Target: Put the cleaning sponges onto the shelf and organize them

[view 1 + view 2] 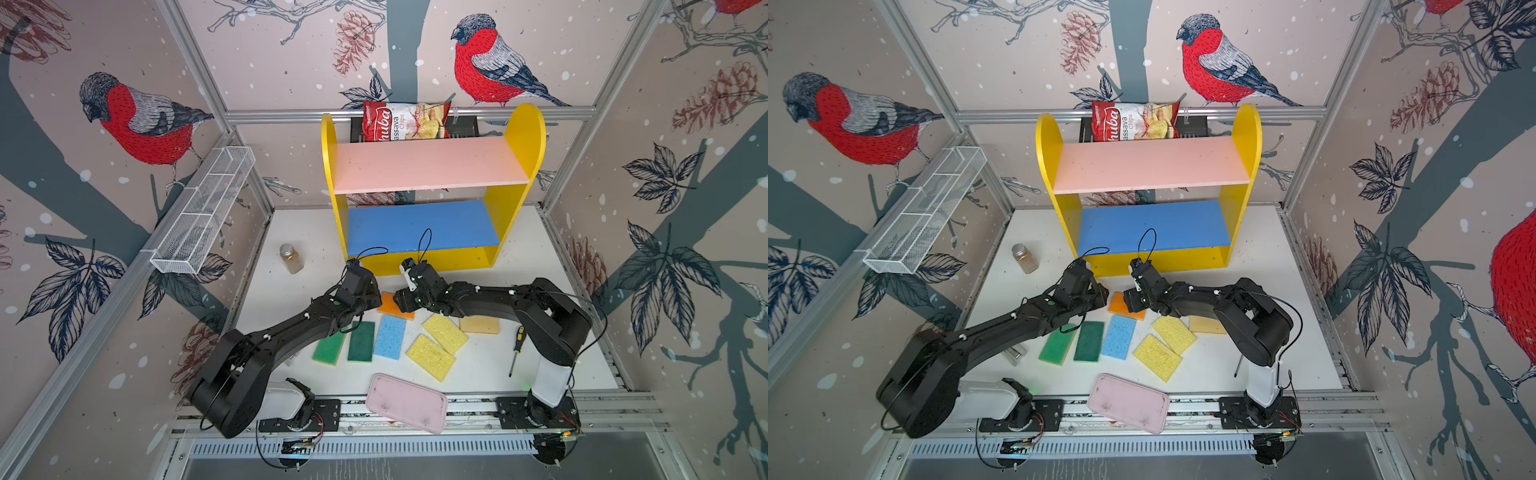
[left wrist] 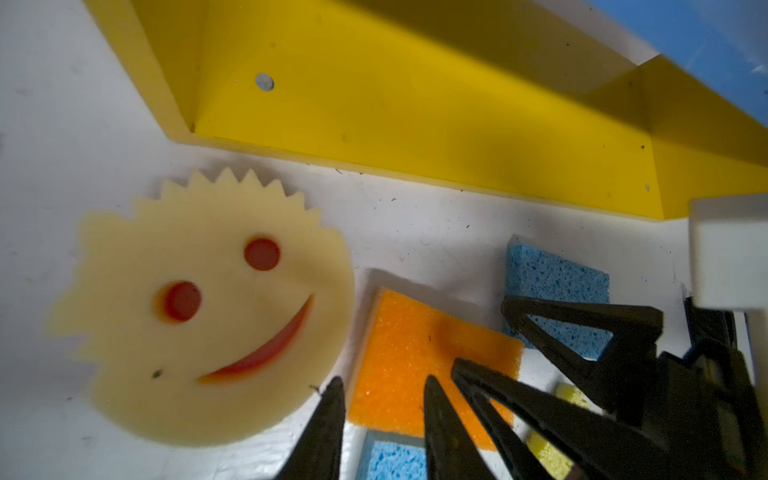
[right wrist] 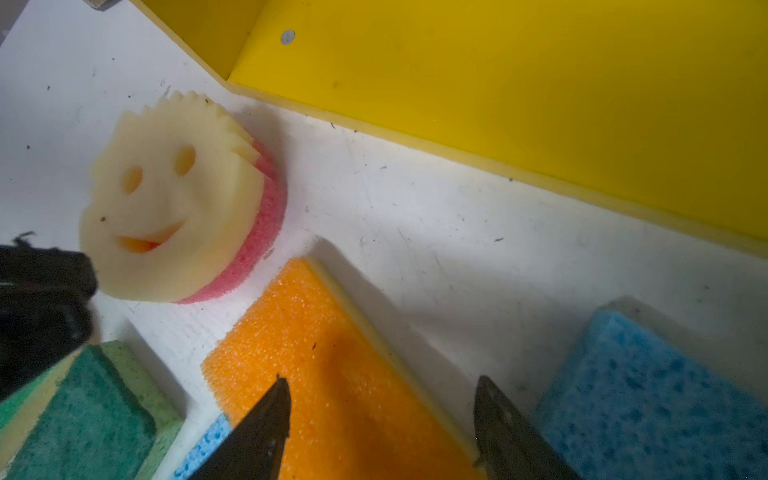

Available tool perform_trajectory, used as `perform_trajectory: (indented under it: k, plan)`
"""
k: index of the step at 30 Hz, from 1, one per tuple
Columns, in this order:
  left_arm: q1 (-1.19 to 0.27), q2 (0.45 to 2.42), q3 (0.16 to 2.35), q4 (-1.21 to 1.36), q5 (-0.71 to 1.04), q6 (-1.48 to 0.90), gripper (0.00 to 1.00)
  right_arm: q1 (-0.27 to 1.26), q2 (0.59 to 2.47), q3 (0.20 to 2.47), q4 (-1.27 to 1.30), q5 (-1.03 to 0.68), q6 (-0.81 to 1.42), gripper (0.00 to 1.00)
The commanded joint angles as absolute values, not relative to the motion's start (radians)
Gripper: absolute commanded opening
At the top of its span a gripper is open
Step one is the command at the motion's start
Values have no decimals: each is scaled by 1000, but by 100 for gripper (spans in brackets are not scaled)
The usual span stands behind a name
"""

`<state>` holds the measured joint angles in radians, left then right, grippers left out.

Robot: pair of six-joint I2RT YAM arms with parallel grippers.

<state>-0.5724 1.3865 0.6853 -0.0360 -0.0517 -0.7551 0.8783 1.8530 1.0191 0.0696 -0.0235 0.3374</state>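
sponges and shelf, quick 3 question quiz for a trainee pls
1. True or false: a sponge already lies on the shelf.
2. Which sponge is right under the open right claw? A orange, B green, C tan.
3. In a top view, what stands on the table left of the shelf?

Key: 1 false, its boards are bare. 2 A. 3 a small jar.
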Motion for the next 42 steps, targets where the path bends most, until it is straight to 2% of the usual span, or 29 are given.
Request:
perform_trajectory:
  k: [1,5,9,13,18,25,36,37,40,42]
  plan:
    - [-574,1436,698,8,-57,-779,31,881,1862,1018,66,-21,322,68]
    - [-572,1458,705,-49,-119,-801,30,878,1876,1028,30,13,333,55]
    - [-567,1460,709,-131,-224,-809,30,871,1877,1031,23,30,349,54]
    - [-513,1444,685,-183,-241,-803,29,843,1875,1040,9,17,422,56]
    - [-465,1365,652,-190,-242,-786,29,833,1855,1020,37,0,482,63]
    - [-465,1283,716,-261,-224,-740,30,826,1816,991,76,-10,446,68]
    - [-469,1164,667,-165,-103,-742,47,851,1914,1068,45,12,295,69]
    - [-468,1158,657,-159,-103,-745,48,855,1924,1077,41,15,289,65]
    - [-469,1151,636,-147,-89,-753,49,860,1943,1093,33,16,298,40]
    - [-469,1152,620,-136,-82,-758,49,863,1945,1088,45,14,308,31]
